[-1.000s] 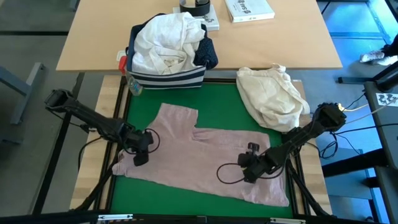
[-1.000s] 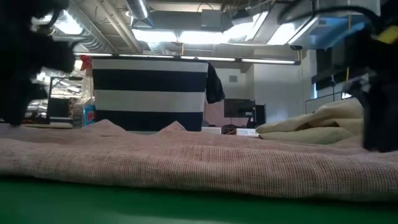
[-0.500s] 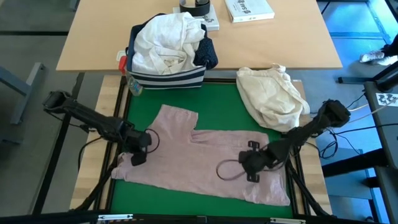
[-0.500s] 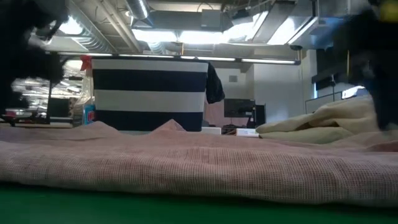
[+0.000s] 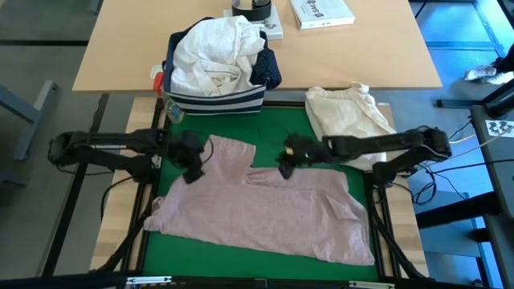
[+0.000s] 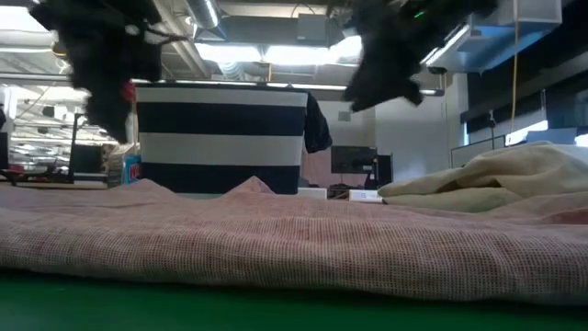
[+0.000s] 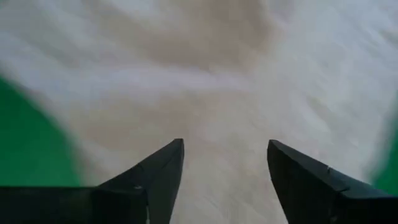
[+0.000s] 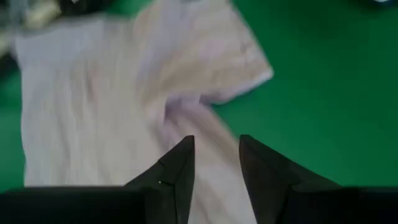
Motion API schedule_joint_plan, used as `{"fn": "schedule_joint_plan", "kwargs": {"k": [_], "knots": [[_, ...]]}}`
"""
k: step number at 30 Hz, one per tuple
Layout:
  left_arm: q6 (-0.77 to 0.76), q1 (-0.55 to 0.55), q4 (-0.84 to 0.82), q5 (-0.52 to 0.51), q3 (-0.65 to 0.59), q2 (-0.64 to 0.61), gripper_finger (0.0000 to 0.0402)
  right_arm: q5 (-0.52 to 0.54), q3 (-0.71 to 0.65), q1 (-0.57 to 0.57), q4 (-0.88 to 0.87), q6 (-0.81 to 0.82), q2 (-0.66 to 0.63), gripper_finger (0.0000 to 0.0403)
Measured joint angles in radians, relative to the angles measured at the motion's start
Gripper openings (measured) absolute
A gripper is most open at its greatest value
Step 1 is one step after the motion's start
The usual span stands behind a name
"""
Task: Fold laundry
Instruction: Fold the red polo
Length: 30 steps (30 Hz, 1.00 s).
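The left gripper (image 5: 193,157) hangs over the pink top's (image 5: 265,205) left sleeve area, near the mat's left edge; its wrist camera shows the two fingers (image 7: 158,177) spread apart with nothing between them and pale cloth below. The pink top lies spread flat across the green mat (image 5: 277,128), one sleeve reaching toward the far side. Behind it, on the wooden table (image 5: 120,48), a striped bin (image 5: 215,100) holds a white shirt (image 5: 213,52) and a dark dotted shirt (image 5: 267,71). The right gripper (image 5: 289,156) hovers above the top's far edge beside that sleeve, fingers (image 8: 177,168) a little apart and empty. A cream bundle (image 5: 349,120) sits on the mat's far right corner.
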Motion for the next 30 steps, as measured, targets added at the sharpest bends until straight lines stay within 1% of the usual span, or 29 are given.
{"fn": "schedule_joint_plan", "kwargs": {"k": [2,6,9,11,15,21,26,28,30], "knots": [[0.037,0.106,0.029,-0.042,0.000,0.023,0.0234,-0.031,0.000,-0.053,0.062,0.042,0.038,0.0128],[0.083,0.299,0.111,-0.041,0.000,0.099,0.0232,-0.110,0.000,-0.116,0.154,0.082,0.122,0.0154],[0.099,0.405,0.175,-0.076,0.000,0.184,0.0227,-0.127,0.000,-0.138,0.163,0.119,0.168,0.0186],[0.120,0.451,0.231,-0.088,0.000,0.248,0.0224,-0.129,0.000,-0.149,0.161,0.120,0.187,0.0204],[0.157,0.493,0.313,-0.085,0.000,0.382,0.0219,-0.118,0.000,-0.161,0.164,0.095,0.218,0.0225],[0.178,0.530,0.416,-0.072,0.000,0.536,0.0218,-0.102,0.000,-0.160,0.168,0.016,0.261,0.0224],[0.206,0.551,0.448,-0.042,0.005,0.598,0.0212,-0.104,0.000,-0.160,0.200,-0.013,0.307,0.0219],[0.224,0.553,0.453,-0.040,0.005,0.603,0.0197,-0.116,0.000,-0.166,0.222,-0.013,0.317,0.0218],[0.257,0.553,0.454,-0.045,0.004,0.605,0.0169,-0.131,0.000,-0.175,0.238,-0.013,0.326,0.0218]]}}
